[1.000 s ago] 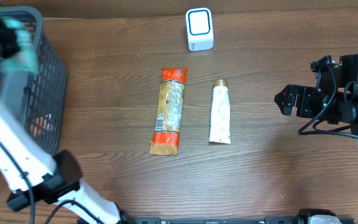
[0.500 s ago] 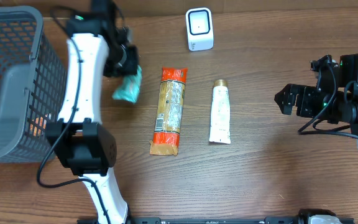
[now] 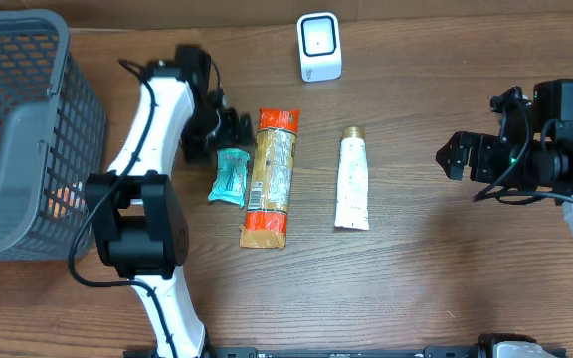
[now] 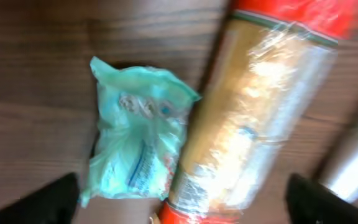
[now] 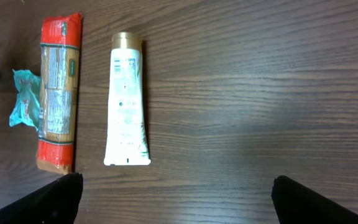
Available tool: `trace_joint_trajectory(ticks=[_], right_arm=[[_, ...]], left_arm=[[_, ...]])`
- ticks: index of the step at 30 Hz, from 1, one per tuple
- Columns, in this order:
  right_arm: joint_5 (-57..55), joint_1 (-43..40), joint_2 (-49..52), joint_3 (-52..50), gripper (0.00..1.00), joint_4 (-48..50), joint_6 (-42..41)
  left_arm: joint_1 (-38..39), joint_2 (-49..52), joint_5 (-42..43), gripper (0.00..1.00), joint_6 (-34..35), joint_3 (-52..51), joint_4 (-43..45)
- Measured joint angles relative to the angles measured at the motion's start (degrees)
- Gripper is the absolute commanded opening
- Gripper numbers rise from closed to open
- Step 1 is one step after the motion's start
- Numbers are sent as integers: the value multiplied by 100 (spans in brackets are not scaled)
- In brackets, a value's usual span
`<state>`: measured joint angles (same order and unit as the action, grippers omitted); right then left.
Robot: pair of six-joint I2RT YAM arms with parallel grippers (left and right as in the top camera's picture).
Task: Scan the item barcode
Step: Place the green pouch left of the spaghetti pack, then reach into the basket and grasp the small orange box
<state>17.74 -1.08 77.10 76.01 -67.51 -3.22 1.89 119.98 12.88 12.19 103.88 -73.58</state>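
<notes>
At the far left of the brown wooden worktop (image 3: 446, 288) stands a grey plastic mesh basket (image 3: 28, 129). Something orange shows through its wall, but I cannot make out what.

My left arm reaches up beside the basket. My left pincer (image 3: 229, 137) hangs low over the worktop with its jaws spread wide and nothing gripped. In my left wrist view my two dark fingertips (image 4: 48, 202) sit in the bottom corners, far apart.

Between them lies the small crumpled teal plastic packet (image 3: 231, 174). It rests flat on the wood, free of both fingers. Its right edge is pressed against a long clear-film pack with tan contents and orange-red ends (image 3: 272, 177). That pack lies lengthwise with a printed label facing up.

At the far edge stands the small white box-shaped scanner with a dark, blue-rimmed window (image 3: 319, 45). It sits behind the gap to the pack's right and well apart from the teal packet.

Next comes a white squeeze tube with a gold cap (image 3: 352, 181). It lies parallel to the long pack, near it but not touching, with its cap pointing towards the scanner's side.

Well to the right of the tube hovers my right pincer (image 3: 458, 159), fully open and empty. In my right wrist view only bare wood lies between its fingertips (image 5: 42, 199).
</notes>
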Motion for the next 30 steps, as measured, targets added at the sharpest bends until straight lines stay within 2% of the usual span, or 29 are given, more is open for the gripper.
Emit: trace_joint_trajectory(ticks=[3, 8, 11, 14, 17, 20, 25, 30], right_arm=[[0, 0, 4, 0, 100, 28, 0], [2, 0, 7, 0, 100, 87, 2], [0, 0, 7, 0, 100, 125, 2], [2, 0, 7, 0, 100, 144, 0], [0, 0, 4, 0, 100, 144, 0], [0, 0, 4, 2, 100, 144, 0], [0, 0, 7, 2, 100, 144, 0], [0, 0, 4, 0, 100, 136, 2]], left_arm=[[-46, 39, 11, 100, -28, 1539, -802], [-380, 7, -610, 100, -238, 4640, -1735], [-850, -59, -1150, 100, -337, 6017, -1980], [-1587, -157, -1484, 100, -203, 6898, -2247], [-2533, -247, -1644, 100, 101, 7095, -2269], [-3423, -234, -1770, 100, 428, 6848, -2275], [-4378, -221, -1832, 100, 1003, 5608, -2291], [-4680, -175, -1875, 100, 1464, 3954, -2070]])
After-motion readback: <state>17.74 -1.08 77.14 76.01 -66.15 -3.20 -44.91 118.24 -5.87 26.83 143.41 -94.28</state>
